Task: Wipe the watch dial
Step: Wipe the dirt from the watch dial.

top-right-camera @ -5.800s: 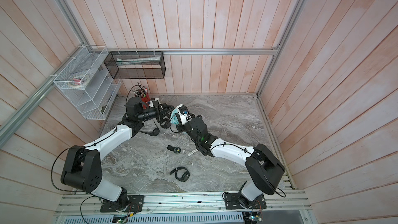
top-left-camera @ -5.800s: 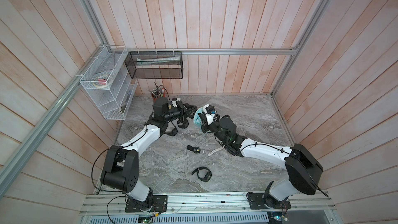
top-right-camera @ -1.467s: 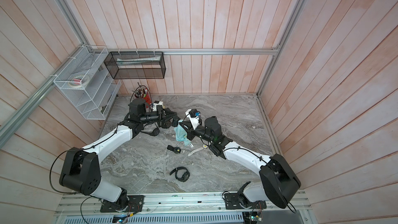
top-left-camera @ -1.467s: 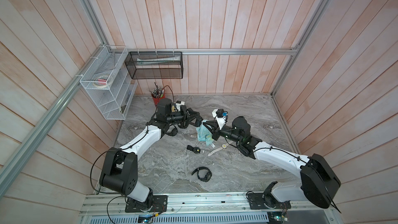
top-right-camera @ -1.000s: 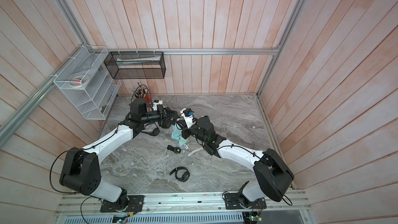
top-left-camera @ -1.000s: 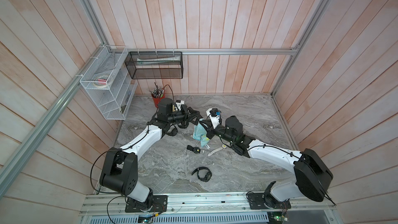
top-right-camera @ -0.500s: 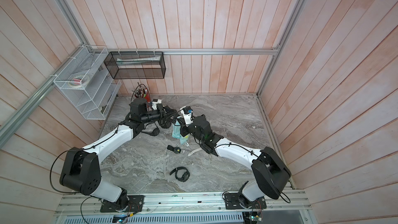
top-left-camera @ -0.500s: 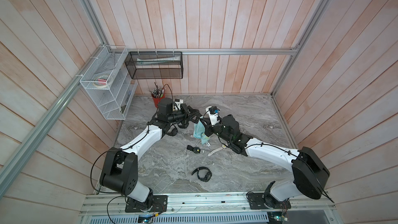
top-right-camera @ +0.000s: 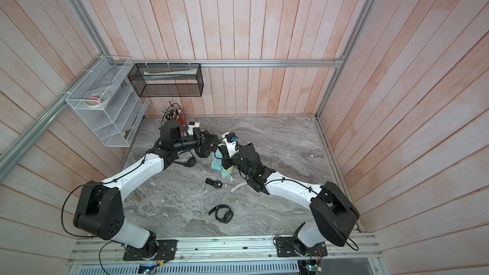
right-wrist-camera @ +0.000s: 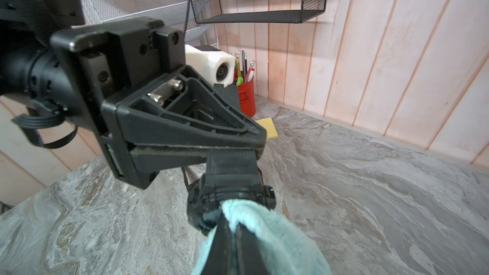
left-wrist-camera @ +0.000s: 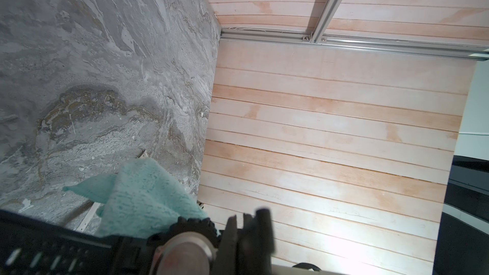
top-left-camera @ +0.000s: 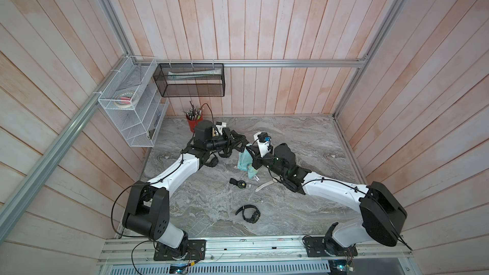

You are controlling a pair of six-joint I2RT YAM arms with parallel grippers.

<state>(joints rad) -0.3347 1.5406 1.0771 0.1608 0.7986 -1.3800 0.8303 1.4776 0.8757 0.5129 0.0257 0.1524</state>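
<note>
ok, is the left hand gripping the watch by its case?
No, the left hand pinches the strap, and the case hangs clear beyond its fingertips.

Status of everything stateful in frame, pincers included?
left pincer: shut on the held watch by its strap
right pincer: shut on the teal cloth
held watch: off the table, dial side against cloth
teal cloth: bunched, hanging below the pincer
black watch: on the table, strap looped
second black watch: lying on the table
white strap: loose on the table
red pencil cup: upright, holding pencils
</note>
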